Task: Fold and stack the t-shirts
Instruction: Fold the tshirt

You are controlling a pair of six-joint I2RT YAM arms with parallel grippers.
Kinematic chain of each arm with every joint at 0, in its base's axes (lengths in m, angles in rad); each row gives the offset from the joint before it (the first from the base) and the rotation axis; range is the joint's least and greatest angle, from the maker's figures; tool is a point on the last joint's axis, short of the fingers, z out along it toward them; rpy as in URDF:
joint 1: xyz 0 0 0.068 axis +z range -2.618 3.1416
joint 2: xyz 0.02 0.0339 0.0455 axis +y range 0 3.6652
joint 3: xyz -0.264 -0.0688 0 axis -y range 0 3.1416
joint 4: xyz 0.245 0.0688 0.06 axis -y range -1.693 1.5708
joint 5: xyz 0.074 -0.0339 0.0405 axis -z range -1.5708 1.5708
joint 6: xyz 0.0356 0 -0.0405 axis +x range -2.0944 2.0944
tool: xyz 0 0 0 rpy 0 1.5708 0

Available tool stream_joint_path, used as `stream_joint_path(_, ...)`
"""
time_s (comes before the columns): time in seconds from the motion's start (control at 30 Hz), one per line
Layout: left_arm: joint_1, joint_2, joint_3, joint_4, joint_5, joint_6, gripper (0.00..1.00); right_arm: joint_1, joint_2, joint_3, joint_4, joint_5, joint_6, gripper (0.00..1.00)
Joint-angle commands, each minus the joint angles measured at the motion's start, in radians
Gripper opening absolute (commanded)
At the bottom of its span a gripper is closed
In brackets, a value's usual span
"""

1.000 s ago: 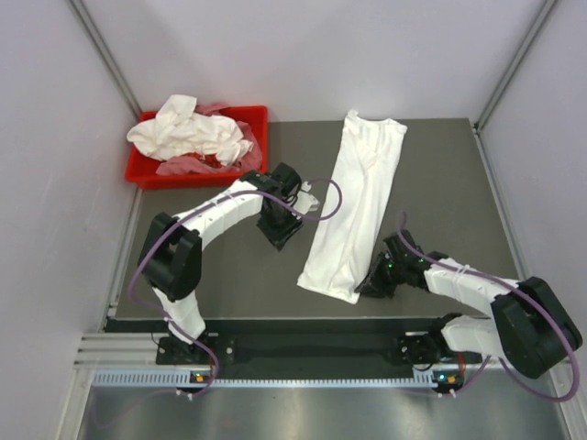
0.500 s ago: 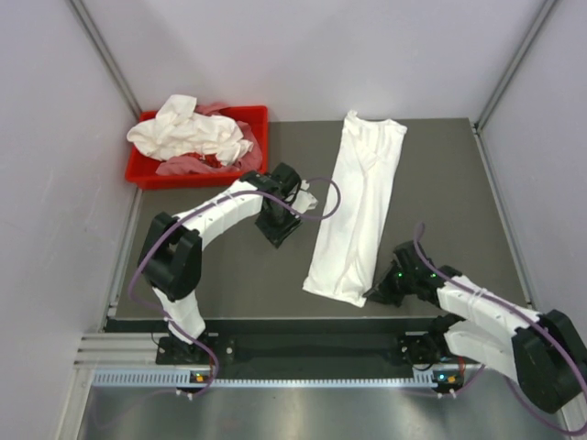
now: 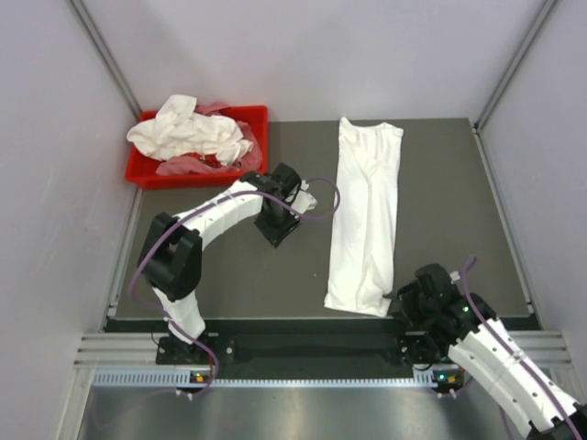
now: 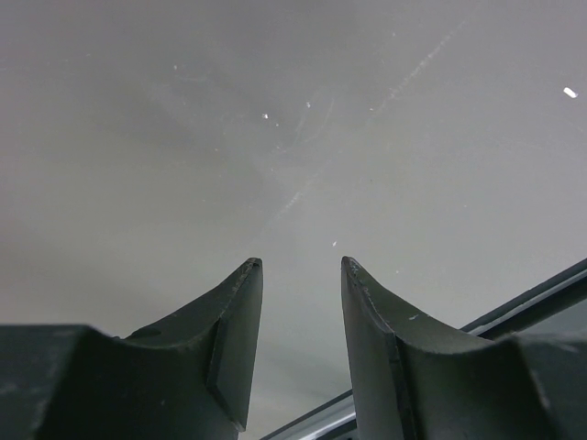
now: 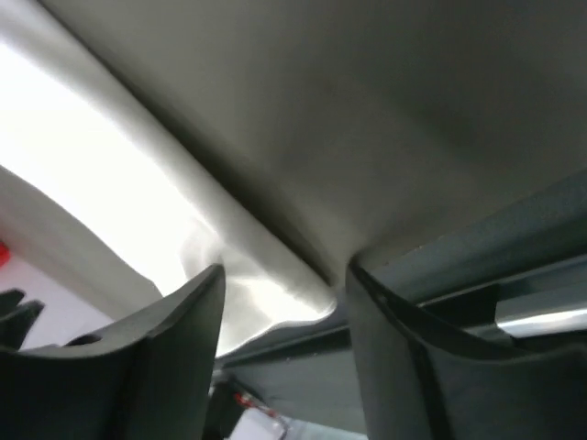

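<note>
White and soft, the t-shirt (image 3: 367, 220) is light and floppy; we would pinch a corner. Our left tool (image 4: 301, 263) and right tool (image 5: 285, 271) are half open, empty.

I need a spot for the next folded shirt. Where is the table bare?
Bare grey table lies between the long folded white t-shirt and the right edge, and near left, between that shirt and the left arm. Crowded: the far left, with the red plastic bin of crumpled white shirts and the left gripper nearby.
</note>
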Motion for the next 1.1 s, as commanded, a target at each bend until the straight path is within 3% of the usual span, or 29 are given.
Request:
stream_joint_path(0.0, 0.000, 0.004, 0.008, 0.010, -0.005, 0.002, 0.45, -0.012, 0.082, 0.052, -0.081, 0.059, -0.001, 0.60)
stream_joint_path(0.07, 0.000, -0.004, 0.003, 0.009, -0.004, 0.005, 0.45, -0.015, 0.140, 0.165, -0.099, 0.150, -0.044, 0.66)
stream_joint_path(0.1, 0.001, -0.006, -0.002, 0.010, -0.004, 0.005, 0.45, -0.018, 0.169, 0.211, -0.101, 0.219, -0.106, 0.74)
stream_joint_path(0.17, 0.000, -0.010, -0.002, 0.007, -0.005, 0.005, 0.45, -0.035, 0.252, 0.323, -0.107, 0.290, -0.206, 0.77)
stream_joint_path(0.27, 0.000, -0.007, 0.003, 0.012, -0.024, 0.004, 0.45, -0.102, 0.499, 0.581, -0.016, 0.329, -0.554, 0.82)
stream_joint_path(0.3, 0.000, -0.004, 0.006, 0.013, -0.037, 0.004, 0.45, -0.132, 0.647, 0.709, 0.012, 0.297, -0.717, 0.80)
stream_joint_path(0.37, 0.000, -0.006, 0.008, 0.013, -0.045, -0.001, 0.45, -0.225, 0.790, 0.884, 0.074, 0.170, -0.836, 0.74)
stream_joint_path(0.4, 0.001, -0.007, 0.008, 0.015, -0.050, -0.001, 0.45, -0.248, 0.913, 0.935, 0.094, 0.136, -0.917, 0.65)
stream_joint_path(0.5, 0.001, -0.018, 0.002, 0.010, -0.103, -0.007, 0.45, -0.304, 1.126, 1.117, 0.177, 0.042, -1.002, 0.59)
stream_joint_path(0.57, 0.001, -0.030, -0.005, 0.012, -0.119, -0.007, 0.45, -0.311, 1.219, 1.225, 0.238, 0.033, -1.022, 0.59)
stream_joint_path(0.8, 0.001, -0.012, -0.012, -0.005, -0.172, -0.007, 0.45, -0.324, 1.648, 1.537, 0.322, -0.021, -0.989, 0.37)
stream_joint_path(0.87, 0.001, -0.004, -0.011, -0.006, -0.188, -0.006, 0.45, -0.325, 1.726, 1.607, 0.321, -0.023, -0.967, 0.38)
stream_joint_path(0.93, 0.001, 0.002, -0.011, -0.005, -0.189, -0.004, 0.45, -0.327, 1.760, 1.632, 0.310, 0.002, -0.937, 0.55)
stream_joint_path(1.07, 0.001, 0.016, -0.011, 0.001, -0.186, -0.003, 0.45, -0.331, 1.802, 1.632, 0.361, 0.013, -0.906, 0.56)
